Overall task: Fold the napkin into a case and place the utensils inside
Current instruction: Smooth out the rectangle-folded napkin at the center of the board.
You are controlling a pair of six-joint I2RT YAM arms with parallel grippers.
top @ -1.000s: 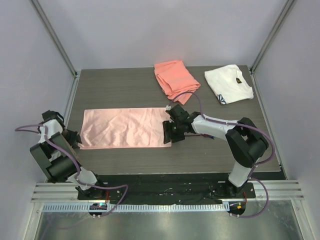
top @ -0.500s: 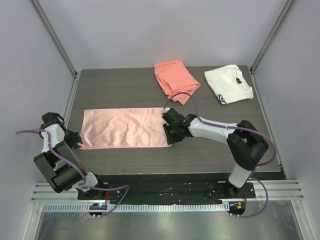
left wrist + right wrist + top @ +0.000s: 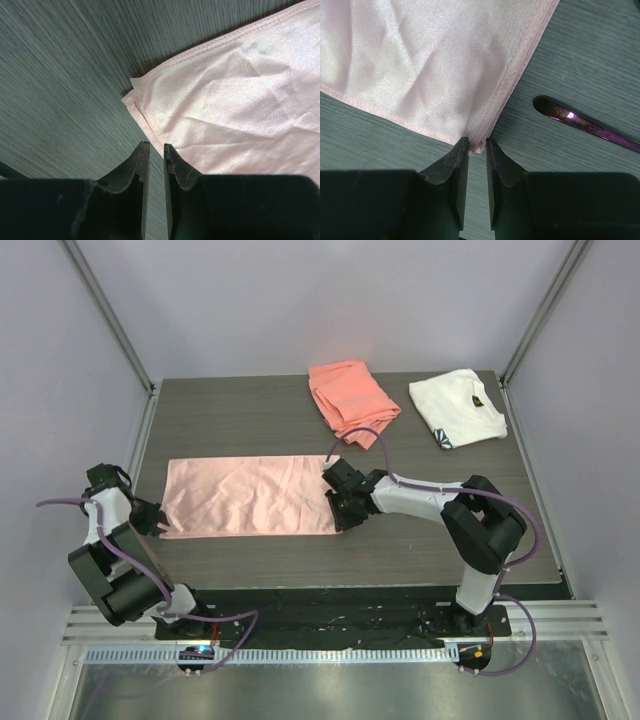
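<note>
Pale-pink satin napkin is lying flat on the table as a long rectangle. Its long axis is running straight from the left jaws to the right jaws, one short end facing each gripper. The cloth is looking thin and glossy, catching light in soft creases, with a narrow stitched hem along the edges. The table is showing dark grey wood grain.

Right gripper is sitting at a corner of the napkin's right end. The hemmed corner is running right into the slit between the two black fingertips, so the jaws are closing on that corner. The rest of the cloth is spreading away ahead of the jaws and off to their left.

Left gripper is sitting at a corner of the left end, jaws standing almost together with only a thin slit. The corner tip is lying just ahead of the fingertips and a hem is running down to the right fingertip. Cannot tell whether any cloth is caught in the slit.

One utensil is lying on bare table just right of the right jaws, apart from the napkin. It is slim metal with a purple iridescent shine. Its rounded end is pointing toward the hem and its long axis is slanting away right, out of the wrist view.

Well beyond the right jaws, a coral-orange cloth and a white cloth with a dark mark are lying folded, apart from each other.
</note>
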